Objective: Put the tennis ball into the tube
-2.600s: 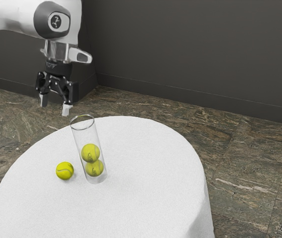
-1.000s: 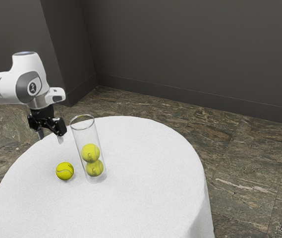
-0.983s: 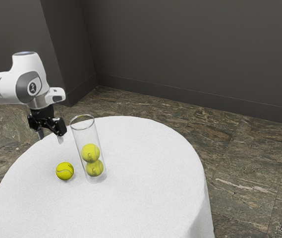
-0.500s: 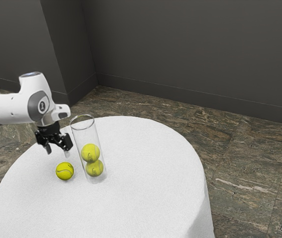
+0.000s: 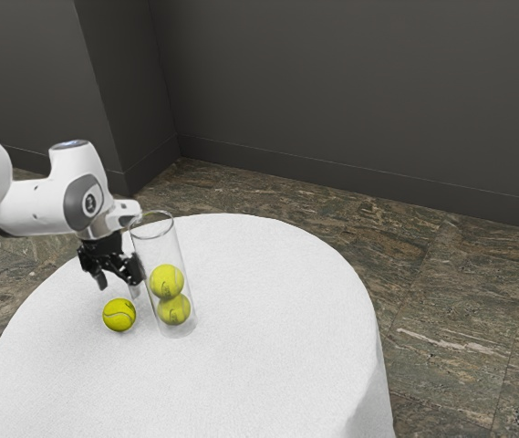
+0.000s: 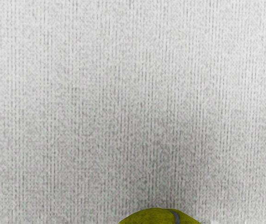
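Note:
My black gripper [image 5: 119, 290] is open, low over the table, with its fingertips just above and behind the loose tennis ball [image 5: 119, 315] in the exterior view. That yellow-green ball rests on the white cloth; in the wrist view the top of the ball [image 6: 160, 217] shows at the lower edge. The clear tube [image 5: 183, 260] stands upright close beside the gripper, toward the exterior view's right. Inside it, an upper ball [image 5: 167, 281] rests on a lower ball [image 5: 174, 310].
A round table with a white cloth [image 5: 277, 338] carries the ball and tube. Its rounded edge drops off toward the stone floor [image 5: 460, 301]. Dark walls [image 5: 350, 91] rise behind.
Over the last second my gripper has come down and moved toward the exterior view's right, closer to the loose ball and the tube. The balls and tube have stayed put.

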`<state>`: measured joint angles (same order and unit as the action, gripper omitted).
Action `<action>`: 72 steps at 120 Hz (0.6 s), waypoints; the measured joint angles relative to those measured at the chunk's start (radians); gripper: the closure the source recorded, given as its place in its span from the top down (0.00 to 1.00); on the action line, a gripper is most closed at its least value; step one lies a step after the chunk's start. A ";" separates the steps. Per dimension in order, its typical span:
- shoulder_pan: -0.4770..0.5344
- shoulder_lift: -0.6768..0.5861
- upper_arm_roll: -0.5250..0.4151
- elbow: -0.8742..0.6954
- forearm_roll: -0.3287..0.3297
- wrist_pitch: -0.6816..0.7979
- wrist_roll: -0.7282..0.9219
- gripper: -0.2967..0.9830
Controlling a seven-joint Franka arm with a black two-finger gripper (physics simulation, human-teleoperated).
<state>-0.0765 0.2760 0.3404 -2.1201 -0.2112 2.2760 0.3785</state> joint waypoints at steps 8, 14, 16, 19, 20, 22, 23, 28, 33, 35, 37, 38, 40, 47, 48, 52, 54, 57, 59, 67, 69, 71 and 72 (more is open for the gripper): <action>0.004 -0.001 0.001 -0.006 -0.002 -0.001 0.004 0.77; 0.003 -0.003 0.001 -0.012 -0.003 -0.002 0.006 0.77; 0.001 -0.004 0.001 -0.014 -0.003 -0.003 0.007 0.77; -0.001 -0.006 0.002 -0.019 -0.005 -0.003 0.008 0.77; -0.001 -0.007 0.002 -0.020 -0.006 -0.003 0.008 0.77; -0.002 -0.008 0.002 -0.022 -0.007 -0.004 0.008 0.77; -0.002 -0.009 0.002 -0.023 -0.007 -0.004 0.009 0.77; -0.003 -0.014 0.002 -0.029 -0.010 -0.006 0.010 0.77; -0.003 -0.019 0.002 -0.033 -0.013 -0.010 0.010 0.77; -0.003 -0.020 0.002 -0.034 -0.013 -0.012 0.011 0.77; -0.003 -0.021 0.001 -0.035 -0.014 -0.014 0.011 0.77; -0.004 -0.022 0.001 -0.036 -0.014 -0.015 0.011 0.77; -0.004 -0.024 0.001 -0.036 -0.015 -0.018 0.011 0.77; -0.007 -0.033 -0.001 -0.042 -0.016 -0.026 0.011 0.77; -0.008 -0.035 -0.001 -0.043 -0.017 -0.028 0.011 0.77; -0.013 -0.041 -0.001 -0.048 -0.017 -0.032 0.010 0.77; -0.014 -0.047 -0.001 -0.053 -0.017 -0.034 0.010 0.77; -0.016 -0.055 -0.002 -0.061 -0.018 -0.036 0.009 0.77; -0.016 -0.059 -0.002 -0.065 -0.018 -0.038 0.008 0.77; -0.014 -0.072 -0.002 -0.083 -0.018 -0.043 0.005 0.77; -0.013 -0.075 -0.002 -0.087 -0.019 -0.044 0.005 0.77; -0.013 -0.077 -0.003 -0.089 -0.019 -0.045 0.004 0.77; -0.012 -0.077 -0.003 -0.091 -0.019 -0.046 0.004 0.77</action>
<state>-0.0888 0.1986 0.3378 -2.2107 -0.2302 2.2305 0.3824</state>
